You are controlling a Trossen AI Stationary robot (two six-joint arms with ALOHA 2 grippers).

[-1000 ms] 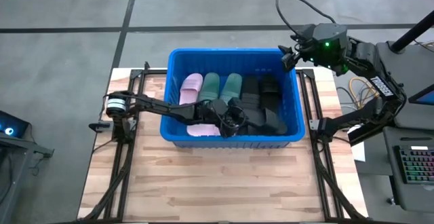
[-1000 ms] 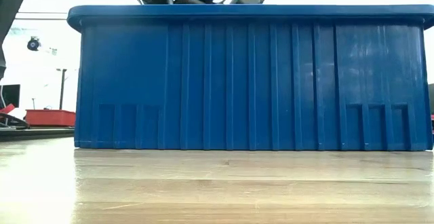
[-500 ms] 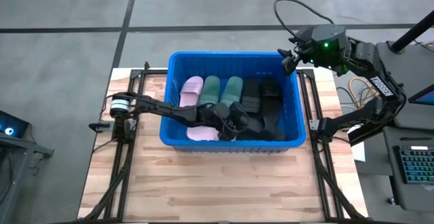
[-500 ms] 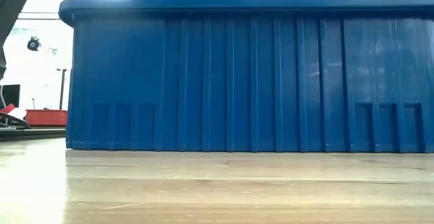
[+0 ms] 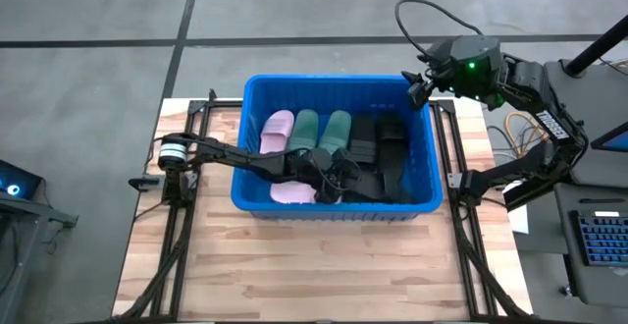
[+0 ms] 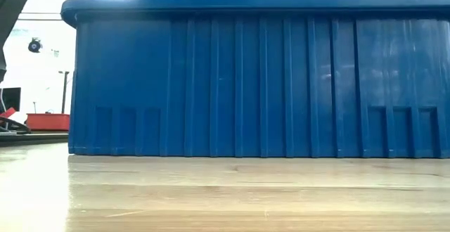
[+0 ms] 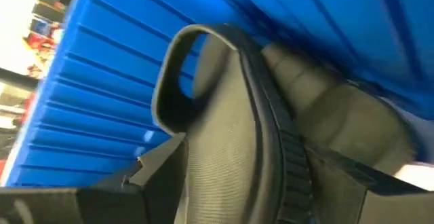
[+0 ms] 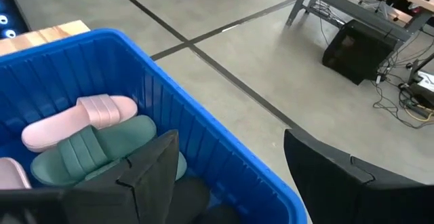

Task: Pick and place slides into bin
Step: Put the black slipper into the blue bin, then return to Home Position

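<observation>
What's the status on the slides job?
Left gripper inside the bin, fingers open around a black slide. Right gripper open, over bin's far right corner. All visible slides binned. Nothing in the way.

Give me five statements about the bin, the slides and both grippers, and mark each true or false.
1. Every slide in view lies inside the bin. True.
2. The left gripper is inside the bin, over a black slide. True.
3. The right gripper is down among the slides. False: it hangs open over the bin's far right corner.
4. A pink slide lies on the table in front of the bin. False: it lies in the bin beside two green slides.
5. The bin stands on the floor. False: it stands on the wooden table.
</observation>
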